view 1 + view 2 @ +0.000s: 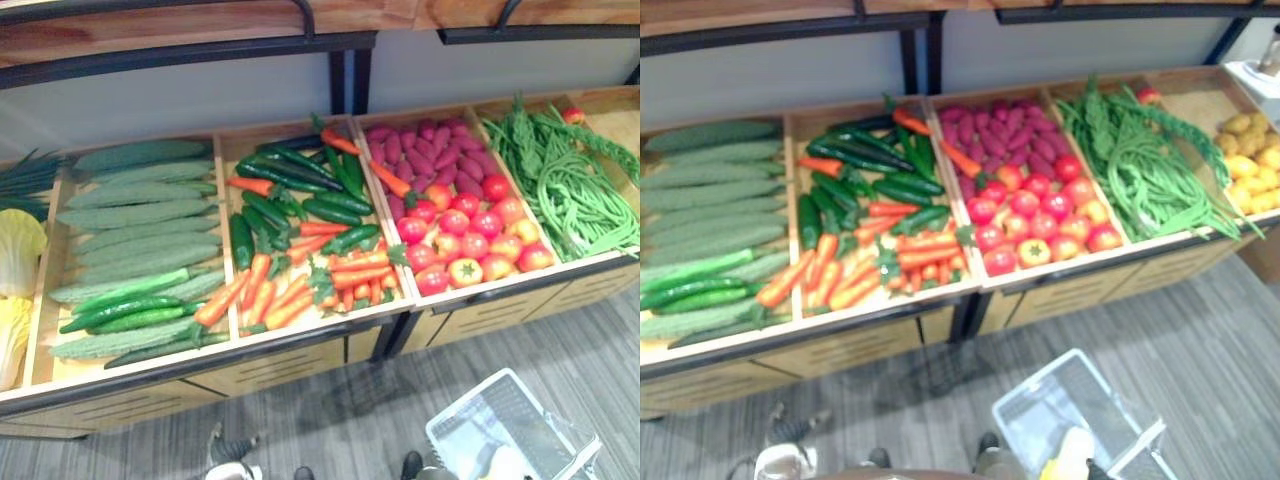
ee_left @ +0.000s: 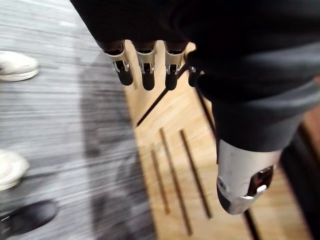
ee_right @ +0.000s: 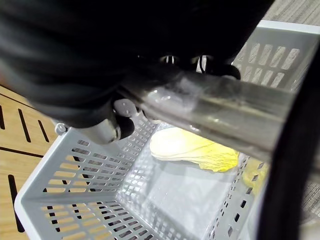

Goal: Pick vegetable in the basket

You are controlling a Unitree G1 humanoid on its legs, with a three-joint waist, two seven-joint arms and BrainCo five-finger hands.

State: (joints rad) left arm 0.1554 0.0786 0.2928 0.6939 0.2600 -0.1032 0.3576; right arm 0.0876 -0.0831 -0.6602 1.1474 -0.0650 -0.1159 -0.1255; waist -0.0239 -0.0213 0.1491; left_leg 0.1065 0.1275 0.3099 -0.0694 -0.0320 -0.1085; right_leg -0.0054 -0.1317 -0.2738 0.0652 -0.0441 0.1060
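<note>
Right wrist view: basket, perhaps cabbage.

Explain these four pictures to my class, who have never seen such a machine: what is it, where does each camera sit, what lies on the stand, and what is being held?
This is a robot on two legs with two arms and silver hands. The two wide pictures come from cameras in its head, looking down at a wooden stand of pale green gourds, carrots, tomatoes and green beans. The two close pictures come from cameras on its wrists. The left hand hangs open beside the stand's wooden front and holds nothing. The right hand is closed round the handle of a grey plastic basket, which has a pale yellow cabbage inside.
</note>
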